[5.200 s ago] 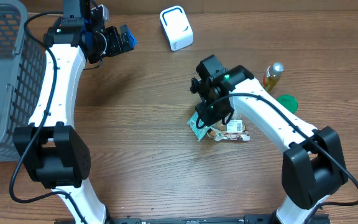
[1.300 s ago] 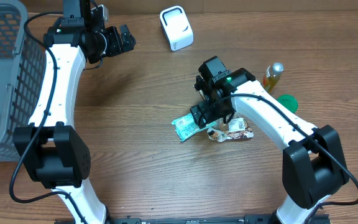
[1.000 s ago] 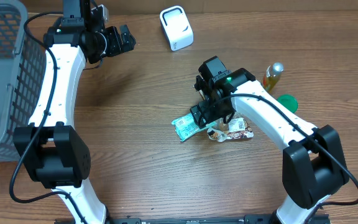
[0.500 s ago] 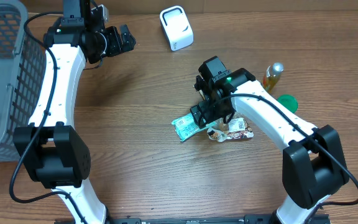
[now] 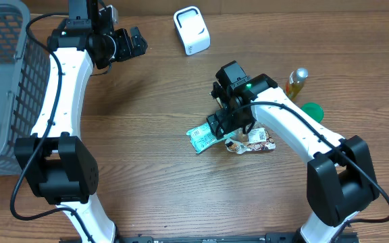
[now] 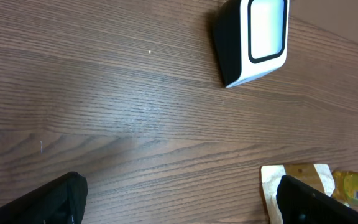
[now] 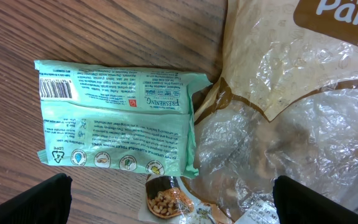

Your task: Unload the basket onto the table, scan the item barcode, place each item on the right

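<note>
Shifted leftward since earlier, the green packet (image 5: 200, 138) lies flat, barcode (image 7: 58, 88) up, just beneath the right gripper (image 5: 225, 127), its jaws released and empty; presenting it to the white scanner (image 5: 192, 30) apparently remains undone.

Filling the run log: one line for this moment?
right gripper open above green packet | barcode faces up | left gripper open near scanner

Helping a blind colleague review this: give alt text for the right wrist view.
A mint-green packet lies flat on the wooden table, printed back up, its barcode at the upper left corner. A crinkled clear-and-brown bag sits at its right edge, and the right gripper has its jaws wide open at the bottom corners, holding nothing.
</note>
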`<state>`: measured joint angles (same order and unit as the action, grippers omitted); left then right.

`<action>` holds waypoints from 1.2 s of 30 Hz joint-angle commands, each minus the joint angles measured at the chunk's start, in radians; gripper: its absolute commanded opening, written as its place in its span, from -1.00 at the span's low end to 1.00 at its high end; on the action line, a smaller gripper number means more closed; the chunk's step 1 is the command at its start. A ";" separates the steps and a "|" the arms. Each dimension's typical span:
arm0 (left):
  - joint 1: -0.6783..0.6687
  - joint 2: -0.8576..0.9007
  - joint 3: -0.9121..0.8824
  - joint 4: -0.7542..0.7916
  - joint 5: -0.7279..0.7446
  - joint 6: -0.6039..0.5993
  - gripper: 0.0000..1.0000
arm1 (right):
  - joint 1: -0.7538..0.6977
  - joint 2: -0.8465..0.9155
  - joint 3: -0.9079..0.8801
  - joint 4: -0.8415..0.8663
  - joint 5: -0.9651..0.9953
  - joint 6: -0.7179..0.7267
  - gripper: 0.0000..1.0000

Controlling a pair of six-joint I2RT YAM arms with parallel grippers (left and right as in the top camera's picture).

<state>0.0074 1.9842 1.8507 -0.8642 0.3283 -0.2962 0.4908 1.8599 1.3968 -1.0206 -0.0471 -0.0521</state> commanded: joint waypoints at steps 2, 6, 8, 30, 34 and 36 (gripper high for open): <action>-0.002 -0.001 0.003 -0.006 -0.037 0.012 0.99 | -0.004 -0.006 -0.005 0.003 0.004 0.003 1.00; -0.001 -0.050 0.003 -0.030 -0.051 0.012 0.99 | -0.004 -0.006 -0.005 0.004 0.004 0.003 1.00; -0.006 -0.103 0.003 -0.046 -0.051 0.012 0.99 | -0.004 -0.006 -0.005 0.006 0.004 0.003 1.00; -0.007 -0.934 -0.011 -0.744 -0.496 -0.025 0.99 | -0.004 -0.006 -0.005 0.006 0.004 0.003 1.00; -0.007 -1.013 -0.163 -0.731 -0.484 -0.154 0.99 | -0.004 -0.006 -0.005 0.006 0.004 0.003 1.00; -0.008 -1.067 -0.273 -0.680 -0.484 -0.198 0.99 | -0.004 -0.006 -0.005 0.006 0.004 0.003 1.00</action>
<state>0.0063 0.9947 1.7206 -1.5875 -0.1432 -0.3702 0.4908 1.8599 1.3964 -1.0168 -0.0452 -0.0525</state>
